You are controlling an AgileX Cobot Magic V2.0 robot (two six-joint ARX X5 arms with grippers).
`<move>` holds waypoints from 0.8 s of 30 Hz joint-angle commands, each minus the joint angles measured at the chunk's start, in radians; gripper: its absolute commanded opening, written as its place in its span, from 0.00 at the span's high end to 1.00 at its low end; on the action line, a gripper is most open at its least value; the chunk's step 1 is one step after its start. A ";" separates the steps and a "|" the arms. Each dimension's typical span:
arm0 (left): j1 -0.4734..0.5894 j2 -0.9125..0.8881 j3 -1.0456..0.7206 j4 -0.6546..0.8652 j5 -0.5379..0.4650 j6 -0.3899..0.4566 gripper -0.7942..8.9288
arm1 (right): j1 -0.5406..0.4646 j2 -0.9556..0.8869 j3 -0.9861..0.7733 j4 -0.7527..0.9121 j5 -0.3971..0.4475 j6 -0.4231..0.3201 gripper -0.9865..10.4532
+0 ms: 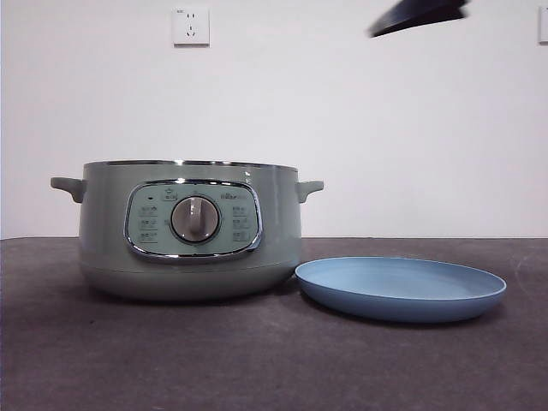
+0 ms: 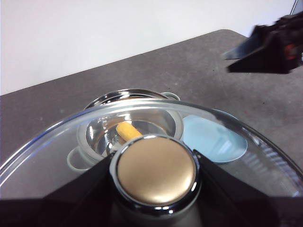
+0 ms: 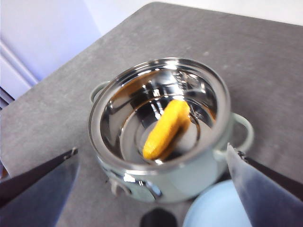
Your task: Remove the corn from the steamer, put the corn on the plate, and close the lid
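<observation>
The sage-green steamer [image 1: 190, 229] stands open at the table's left, with the light-blue plate [image 1: 401, 288] just right of it. The corn [image 3: 165, 128] lies inside the steamer's steel pot [image 3: 161, 111]; the left wrist view also shows the corn [image 2: 128, 131] through the glass. My left gripper [image 2: 155, 175] is shut on the lid's knob [image 2: 155, 171] and holds the glass lid [image 2: 57, 146] high above the steamer, out of the front view. My right gripper [image 3: 151, 189] is open, high above the steamer; its black tip [image 1: 419, 15] shows at the front view's top.
The dark grey table [image 1: 257, 360] has bare room in front of the steamer and plate. A white wall with a socket [image 1: 190, 26] stands behind. The other arm's gripper [image 2: 270, 47] shows in the left wrist view.
</observation>
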 commanded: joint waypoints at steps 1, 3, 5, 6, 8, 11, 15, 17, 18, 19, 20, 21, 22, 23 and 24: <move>0.000 -0.011 0.016 0.053 0.016 0.011 0.93 | 0.050 0.107 0.089 0.010 0.035 0.014 0.39; 0.000 -0.011 0.016 0.053 0.025 0.011 0.93 | 0.074 0.181 0.155 0.009 0.051 0.014 0.39; 0.000 -0.011 0.016 0.053 0.025 0.011 0.93 | 0.099 0.264 0.231 0.008 0.077 0.014 0.39; 0.000 -0.011 0.016 0.053 0.025 0.011 0.93 | 0.109 0.299 0.262 0.009 0.089 0.014 0.39; 0.000 -0.011 0.016 0.053 0.025 0.011 0.93 | 0.127 0.379 0.332 0.009 0.101 0.014 0.39; 0.000 -0.011 0.016 0.053 0.027 0.010 0.93 | 0.145 0.490 0.422 0.009 0.113 0.014 0.39; 0.000 -0.011 0.016 0.051 0.028 0.010 0.93 | 0.170 0.616 0.507 0.010 0.154 0.014 0.39; 0.000 -0.011 0.016 0.048 0.028 0.010 0.93 | 0.181 0.673 0.540 0.014 0.178 0.014 0.39; 0.000 -0.011 0.016 0.048 0.028 0.010 0.93 | 0.186 0.696 0.550 0.022 0.188 0.014 0.39; 0.000 -0.011 0.016 0.049 0.028 0.010 0.93 | 0.189 0.717 0.558 0.031 0.204 0.014 0.39; 0.000 -0.011 0.016 0.049 0.028 0.010 0.93 | 0.192 0.735 0.561 0.046 0.207 0.014 0.39; 0.000 -0.011 0.016 0.049 0.028 0.010 0.93 | 0.196 0.762 0.563 0.068 0.207 0.023 0.39; 0.000 -0.011 0.016 0.049 0.028 0.011 0.93 | 0.199 0.783 0.567 0.077 0.225 0.037 0.39; 0.000 -0.011 0.016 0.049 0.029 0.011 0.93 | 0.199 0.800 0.567 0.089 0.238 0.039 0.39; 0.000 -0.011 0.016 0.048 0.029 0.011 0.93 | 0.201 0.819 0.567 0.101 0.253 0.040 0.39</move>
